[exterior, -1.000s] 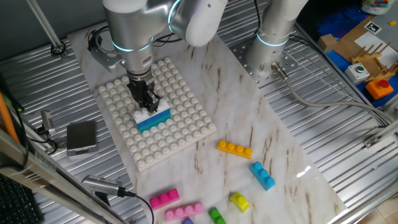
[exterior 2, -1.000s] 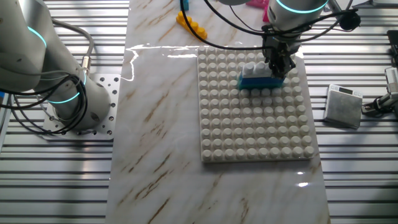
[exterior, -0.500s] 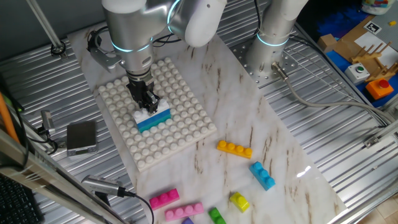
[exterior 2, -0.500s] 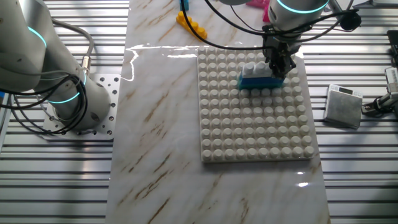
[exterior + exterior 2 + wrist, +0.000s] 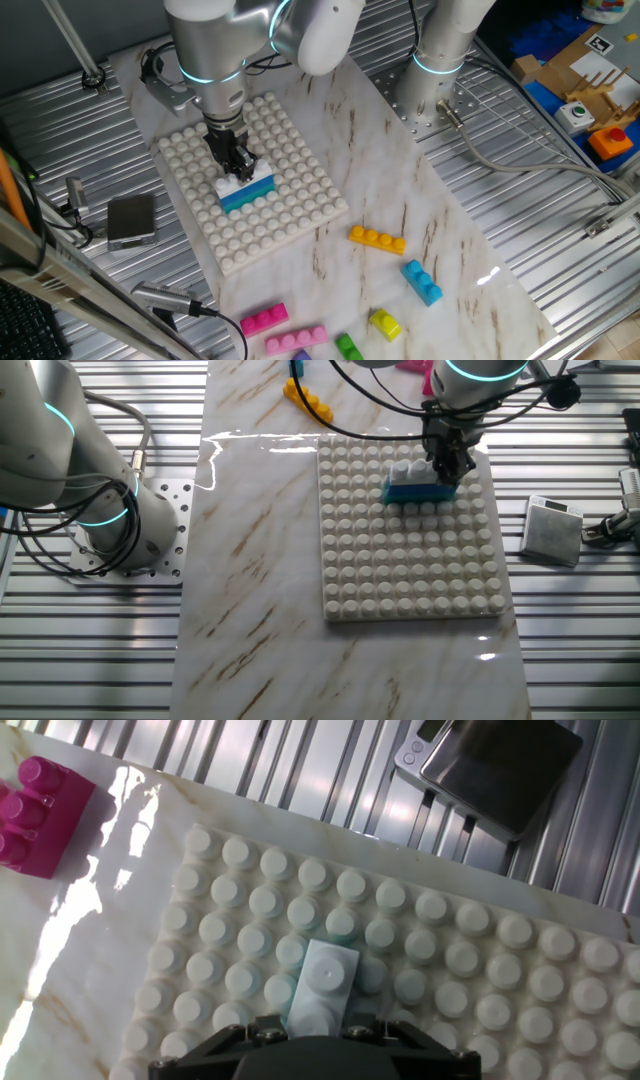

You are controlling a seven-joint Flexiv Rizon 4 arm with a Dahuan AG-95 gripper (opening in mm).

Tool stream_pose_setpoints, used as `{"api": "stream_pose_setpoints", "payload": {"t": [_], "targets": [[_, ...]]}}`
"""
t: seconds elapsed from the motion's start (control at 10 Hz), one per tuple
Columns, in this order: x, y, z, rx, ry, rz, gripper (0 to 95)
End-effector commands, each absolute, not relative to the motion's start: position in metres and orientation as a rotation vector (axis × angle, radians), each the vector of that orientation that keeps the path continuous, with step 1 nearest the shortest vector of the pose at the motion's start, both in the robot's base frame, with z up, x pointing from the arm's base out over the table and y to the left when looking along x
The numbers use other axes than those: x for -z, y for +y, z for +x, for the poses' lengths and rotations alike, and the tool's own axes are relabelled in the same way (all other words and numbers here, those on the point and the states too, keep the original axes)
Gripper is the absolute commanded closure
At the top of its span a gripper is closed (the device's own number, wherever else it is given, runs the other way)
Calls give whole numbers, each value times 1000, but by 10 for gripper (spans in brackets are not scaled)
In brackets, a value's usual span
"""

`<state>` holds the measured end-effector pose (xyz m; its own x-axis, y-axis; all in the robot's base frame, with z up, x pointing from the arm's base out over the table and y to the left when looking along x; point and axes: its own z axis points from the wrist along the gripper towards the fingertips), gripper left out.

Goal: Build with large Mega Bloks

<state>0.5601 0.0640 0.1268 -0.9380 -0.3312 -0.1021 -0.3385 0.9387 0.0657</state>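
A white studded baseplate (image 5: 290, 215) lies on the marble board. On it stands a teal brick (image 5: 250, 194) with a blue brick and then a white brick (image 5: 232, 184) stacked on top. My gripper (image 5: 238, 166) points straight down and is shut on the white brick. In the other fixed view the gripper (image 5: 446, 460) grips the white brick (image 5: 405, 471) over the blue and teal bricks (image 5: 415, 492) near the baseplate's (image 5: 410, 570) far right. In the hand view the white brick (image 5: 325, 985) sits between my fingers, on the baseplate (image 5: 480, 980); the gripper (image 5: 318, 1028) shows at the bottom edge.
Loose bricks lie on the board near the front: orange (image 5: 377, 240), blue (image 5: 422, 281), yellow (image 5: 385, 323), green (image 5: 348, 347), pink (image 5: 263, 319) and light pink (image 5: 295, 339). A grey metal box (image 5: 131, 220) sits left of the baseplate. A second arm's base (image 5: 430, 95) stands behind.
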Motion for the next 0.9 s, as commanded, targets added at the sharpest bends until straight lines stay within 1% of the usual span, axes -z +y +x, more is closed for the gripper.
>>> {"api": "stream_pose_setpoints", "payload": {"t": [0.1,0.2,0.3,0.9], "targets": [[-127,64,560,-126,3005,-520,570],[-127,64,560,-126,3005,-520,570],[-190,85,557,-159,3092,-572,570],[-188,85,558,-141,3091,-585,570]]}}
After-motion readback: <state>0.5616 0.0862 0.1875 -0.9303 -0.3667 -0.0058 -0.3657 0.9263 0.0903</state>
